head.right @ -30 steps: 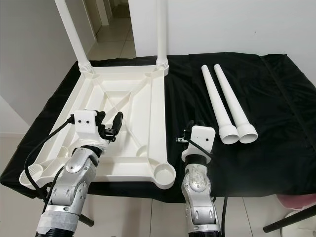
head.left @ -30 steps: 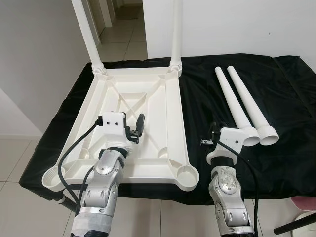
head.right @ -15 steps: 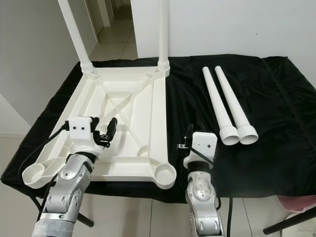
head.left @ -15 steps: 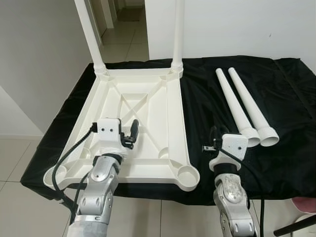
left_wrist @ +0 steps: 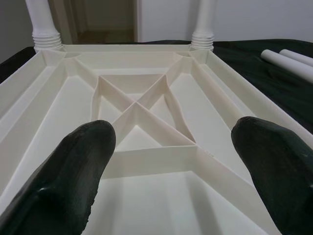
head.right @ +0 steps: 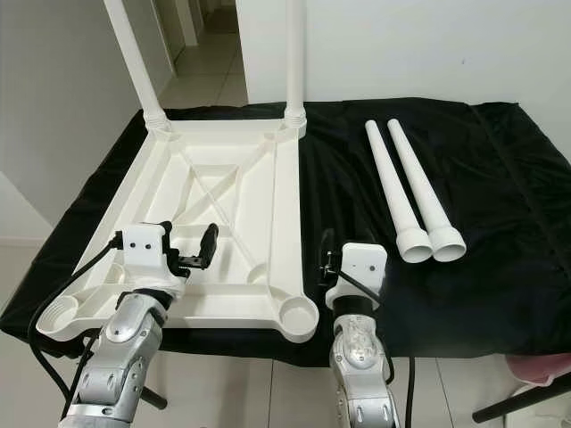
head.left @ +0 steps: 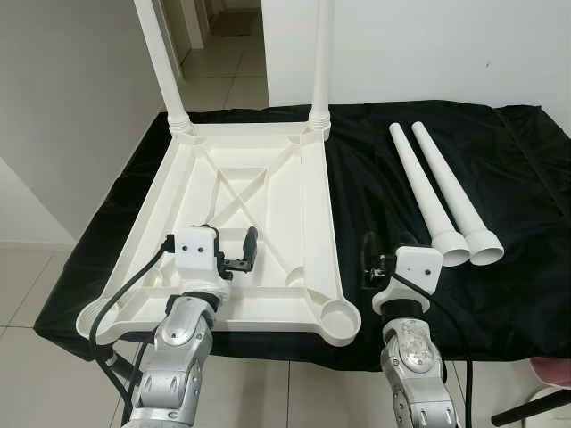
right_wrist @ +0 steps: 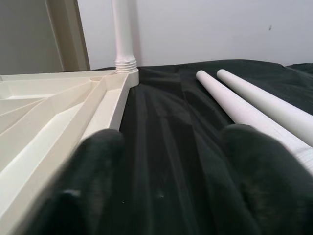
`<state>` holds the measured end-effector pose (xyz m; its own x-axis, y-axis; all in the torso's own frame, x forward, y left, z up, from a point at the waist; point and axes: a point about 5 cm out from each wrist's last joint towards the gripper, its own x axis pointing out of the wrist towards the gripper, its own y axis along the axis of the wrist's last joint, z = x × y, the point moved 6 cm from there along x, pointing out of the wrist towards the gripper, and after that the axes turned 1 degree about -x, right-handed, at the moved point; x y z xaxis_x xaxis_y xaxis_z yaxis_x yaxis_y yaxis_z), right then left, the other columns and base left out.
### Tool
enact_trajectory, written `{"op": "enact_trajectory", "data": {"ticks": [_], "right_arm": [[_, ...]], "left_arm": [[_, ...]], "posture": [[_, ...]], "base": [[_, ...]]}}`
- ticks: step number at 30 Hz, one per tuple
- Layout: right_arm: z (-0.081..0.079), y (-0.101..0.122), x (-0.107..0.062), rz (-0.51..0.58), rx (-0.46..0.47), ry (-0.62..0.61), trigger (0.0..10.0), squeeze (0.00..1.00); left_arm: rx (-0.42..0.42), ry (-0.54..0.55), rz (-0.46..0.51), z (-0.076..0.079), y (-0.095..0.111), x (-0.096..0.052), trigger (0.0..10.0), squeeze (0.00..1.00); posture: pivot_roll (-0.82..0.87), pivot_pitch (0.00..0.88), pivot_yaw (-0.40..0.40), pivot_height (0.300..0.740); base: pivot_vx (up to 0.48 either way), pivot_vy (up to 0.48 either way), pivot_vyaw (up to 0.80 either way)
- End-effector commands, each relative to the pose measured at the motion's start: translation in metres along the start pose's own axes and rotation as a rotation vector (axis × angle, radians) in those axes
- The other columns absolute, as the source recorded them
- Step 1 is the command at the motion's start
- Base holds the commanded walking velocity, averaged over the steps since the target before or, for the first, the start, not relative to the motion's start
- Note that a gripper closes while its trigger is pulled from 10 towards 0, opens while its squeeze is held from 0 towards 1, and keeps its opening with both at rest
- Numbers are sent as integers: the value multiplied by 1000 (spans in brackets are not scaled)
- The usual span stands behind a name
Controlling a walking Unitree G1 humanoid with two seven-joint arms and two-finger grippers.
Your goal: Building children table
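Two legs (head.left: 321, 62) stand screwed into the far corners of the upturned tabletop (head.left: 268, 169); two loose legs (head.left: 442, 192) lie on the black cloth (head.left: 526, 178) to its right. Over the last second I see both arms draw back toward me. Left gripper (head.left: 239, 254) hovers over the near tabletop, released, empty. Right gripper (head.left: 370, 267) sits between tabletop and loose legs, released. I judge a regrasp for leg three comes next.

Both fitted legs, far-left leg (head.left: 163, 53) and far-right leg (head.left: 322, 49), run out of the head views' top edge; their upper ends are unseen. The tabletop's (head.left: 294, 192) near-left corner socket is partly hidden behind the left arm's cable (head.left: 114, 299). The right gripper's (right_wrist: 171, 176) fingertips appear blurred in its wrist view.
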<state>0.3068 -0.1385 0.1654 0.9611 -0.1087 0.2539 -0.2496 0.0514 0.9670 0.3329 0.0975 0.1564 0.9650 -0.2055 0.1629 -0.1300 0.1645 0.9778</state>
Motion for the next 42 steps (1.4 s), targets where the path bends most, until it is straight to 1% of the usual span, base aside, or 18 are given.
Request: {"op": "enact_trajectory", "data": {"ticks": [1, 13, 16, 17, 18, 19, 23, 25, 27, 29, 32, 36, 41, 42], "right_arm": [[-4, 1, 1, 3, 14, 13, 10000, 1000], [-2, 0, 2, 2, 10, 12, 10000, 1000], [-1, 0, 3, 1, -4, 8, 10000, 1000], [-2, -1, 3, 2, -19, 11, 10000, 635], [-2, -1, 3, 2, -19, 11, 10000, 635], [-2, -1, 4, 2, -28, 14, 10000, 0], [-2, 1, 7, 4, -41, 16, 10000, 0], [-1, 4, 6, 11, -48, 21, 10000, 0], [0, 5, 5, 14, -52, 21, 10000, 0], [0, 5, 5, 13, -52, 21, 10000, 0], [3, 5, 2, 9, -55, 10, 10000, 0], [3, 5, 1, 6, -57, 7, 10000, 0], [3, 4, 1, -5, -50, 9, 10000, 0], [2, 1, 3, -22, -32, 1, 10000, 0]], "left_arm": [[-48, 48, 15, 5, 1, 0, 10000, 1000], [-42, 45, 26, 5, 3, 1, 10000, 1000], [-38, 46, 24, 5, 2, 0, 10000, 1000], [-30, 51, 23, 5, 2, 1, 10000, 788], [-30, 51, 23, 5, 2, 1, 10000, 788], [-25, 51, 24, 5, 2, 2, 10000, 0], [-19, 51, 25, 7, 1, 4, 10000, 0], [-12, 45, 29, 10, 3, 3, 10000, 0], [-9, 41, 33, 12, 4, 2, 10000, 0], [-9, 40, 33, 12, 4, 1, 10000, 0], [-6, 46, 25, 11, 4, 0, 10000, 0], [-7, 45, 21, 11, 3, 0, 10000, 0], [-29, 15, 7, 18, 2, 2, 10000, 0], [-30, 8, -3, 22, 2, 5, 10000, 0]], "posture": [[-52, 39, 63, 740], [-51, 24, 57, 740], [-55, 17, 54, 740], [-58, 13, 55, 740], [-58, 13, 55, 740], [-59, 15, 55, 740], [-86, 32, 51, 740], [-100, 58, 46, 740], [-100, 58, 46, 740], [-100, 58, 46, 740], [-111, 93, 54, 740], [-111, 93, 54, 740], [-113, 111, 60, 740], [-108, 110, 58, 740]], "base": [[0, 0, 0], [0, 0, 0], [0, 0, 0], [0, 0, 0], [0, 0, 0], [0, 0, 0], [0, 0, 0], [0, 0, 0], [0, 0, 0], [0, 0, 0], [0, 0, 0], [0, 0, 0], [0, 0, 0], [0, 0, 0]]}}
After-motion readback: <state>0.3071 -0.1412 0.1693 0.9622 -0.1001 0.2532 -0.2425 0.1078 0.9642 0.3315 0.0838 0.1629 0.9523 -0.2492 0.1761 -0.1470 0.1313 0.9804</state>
